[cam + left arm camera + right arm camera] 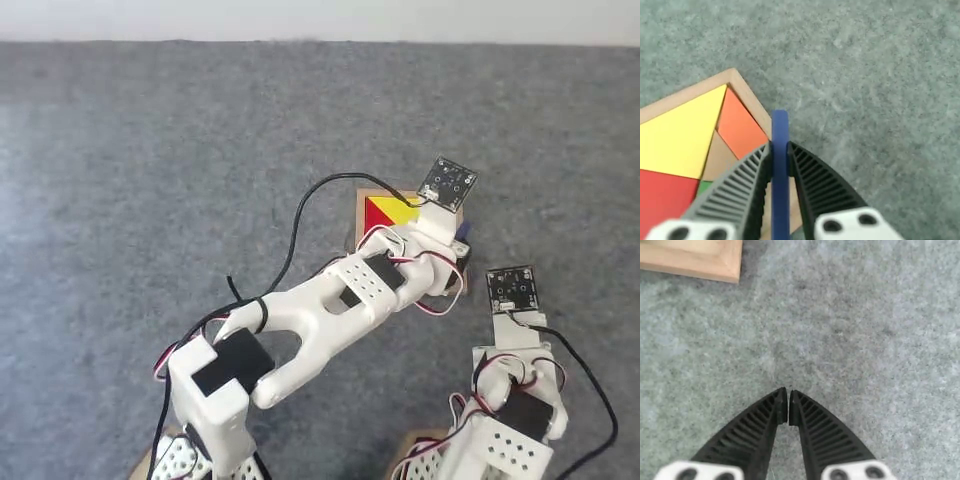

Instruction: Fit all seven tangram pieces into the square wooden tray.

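Left gripper point(780, 149) pinches a blue piece point(780, 125) between its fingers, the piece standing on edge and sticking out past the tips. Its far end sits over the tray point(747, 92) rim near one corner, just beside the orange piece point(740, 127); cannot tell if blue touches the rim. Inside the tray: yellow piece point(685, 135) against the corner rim, orange piece next to it along the rim, red piece point(665, 195) touching yellow's other side, and a sliver of a green piece point(704, 187) by the left finger. A bare patch of tray floor lies between orange, yellow and the gripper. In the high view the left arm point(340, 295) stretches across the grey carpet point(150, 150) to the tray and covers most of it, with red and yellow showing at the tray's far-left part. The right arm point(515, 390) is folded close to its base, well apart from the left arm. Right gripper point(788, 402) has its fingers pressed together, holding nothing, above bare carpet, with a tray corner farther off.
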